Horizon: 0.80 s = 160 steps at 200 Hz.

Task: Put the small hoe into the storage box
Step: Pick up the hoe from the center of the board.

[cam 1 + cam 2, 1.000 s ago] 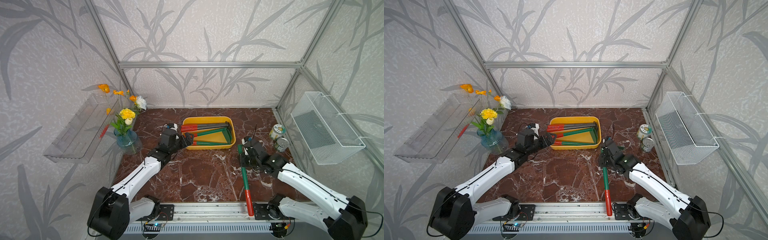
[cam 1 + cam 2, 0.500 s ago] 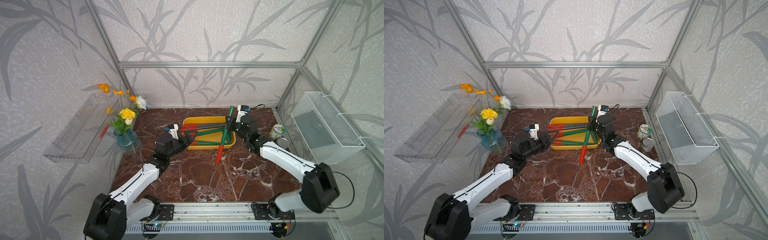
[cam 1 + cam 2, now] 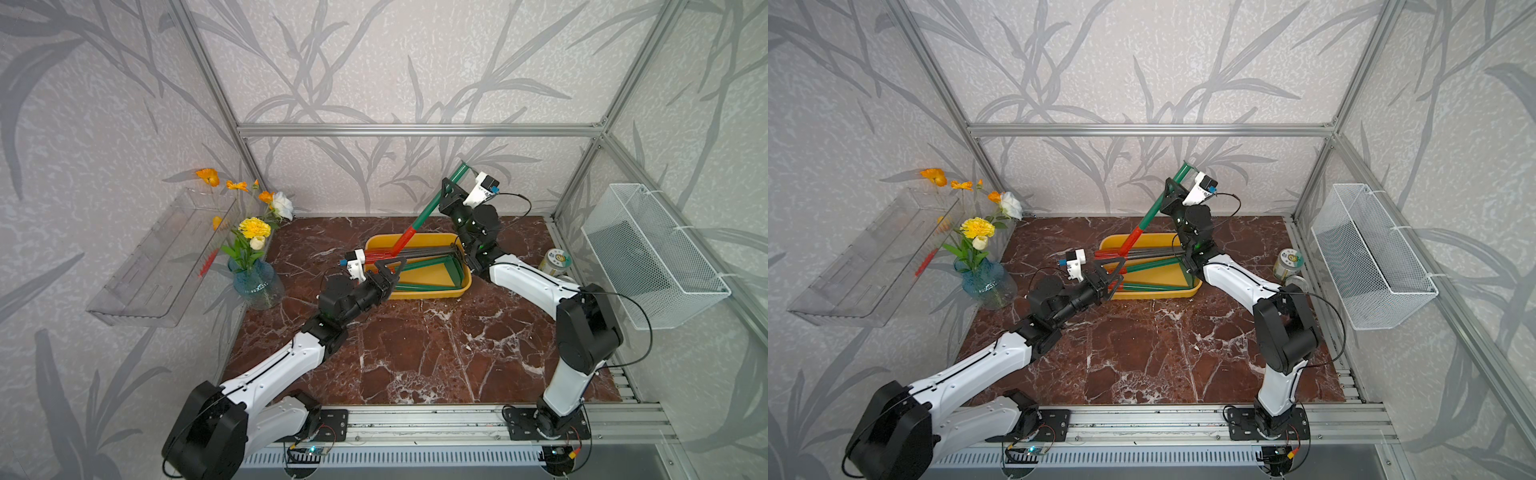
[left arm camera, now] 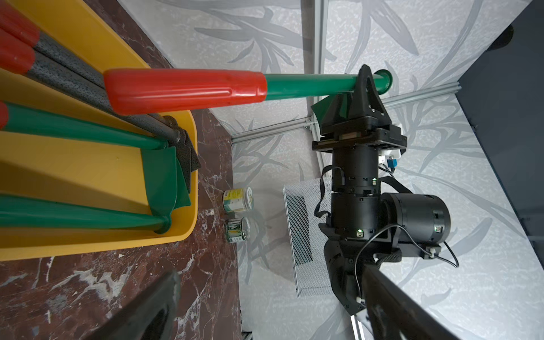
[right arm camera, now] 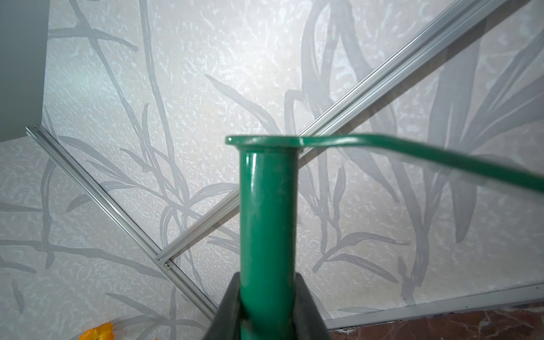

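Note:
The small hoe (image 3: 424, 216) has a green shaft and a red grip. My right gripper (image 3: 449, 192) is shut on its shaft near the blade end, high over the far edge of the yellow storage box (image 3: 432, 293). The hoe slants down, its red grip reaching over the tools in the box. In the right wrist view the green shaft (image 5: 268, 212) stands between the closed fingers. The left wrist view shows the hoe (image 4: 182, 89) crossing above the box (image 4: 88, 244). My left gripper (image 3: 392, 268) is open and empty at the box's near left corner.
Several red, green and black tools lie in the box. A blue vase of flowers (image 3: 257, 282) stands at the left, under a clear trough (image 3: 158, 257) on the wall. Two jars (image 3: 557, 259) and a white wire basket (image 3: 652, 253) are at the right.
My right arm carried the hoe from the front of the table up over the box, and its red grip now tips down toward it. The left gripper has risen slightly, still open.

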Each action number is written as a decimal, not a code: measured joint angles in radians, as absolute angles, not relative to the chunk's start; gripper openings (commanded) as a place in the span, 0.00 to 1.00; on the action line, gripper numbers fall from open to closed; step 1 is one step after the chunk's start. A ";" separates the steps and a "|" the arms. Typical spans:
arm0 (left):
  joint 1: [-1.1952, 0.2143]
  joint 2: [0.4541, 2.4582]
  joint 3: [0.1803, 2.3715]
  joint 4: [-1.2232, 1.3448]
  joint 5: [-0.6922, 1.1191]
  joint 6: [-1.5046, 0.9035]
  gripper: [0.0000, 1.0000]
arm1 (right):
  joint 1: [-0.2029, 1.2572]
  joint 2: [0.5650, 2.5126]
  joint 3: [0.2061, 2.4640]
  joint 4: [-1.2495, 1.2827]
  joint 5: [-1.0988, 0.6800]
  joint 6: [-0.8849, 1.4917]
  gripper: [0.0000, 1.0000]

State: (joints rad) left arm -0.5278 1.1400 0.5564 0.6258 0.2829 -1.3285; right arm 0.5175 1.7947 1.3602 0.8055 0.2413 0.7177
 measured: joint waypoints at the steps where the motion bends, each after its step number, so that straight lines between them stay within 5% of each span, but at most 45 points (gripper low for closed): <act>1: -0.529 1.143 0.556 0.628 0.280 -1.328 0.96 | 0.518 1.795 1.360 0.807 0.242 0.720 0.00; 160: -0.539 1.692 0.773 1.297 0.072 -1.388 0.95 | 0.509 1.654 1.161 0.989 0.223 0.884 0.00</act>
State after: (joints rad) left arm -0.5392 1.6917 0.7734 1.2972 0.0715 -1.3884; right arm 0.5087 1.6543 1.1610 0.9894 0.2226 0.8837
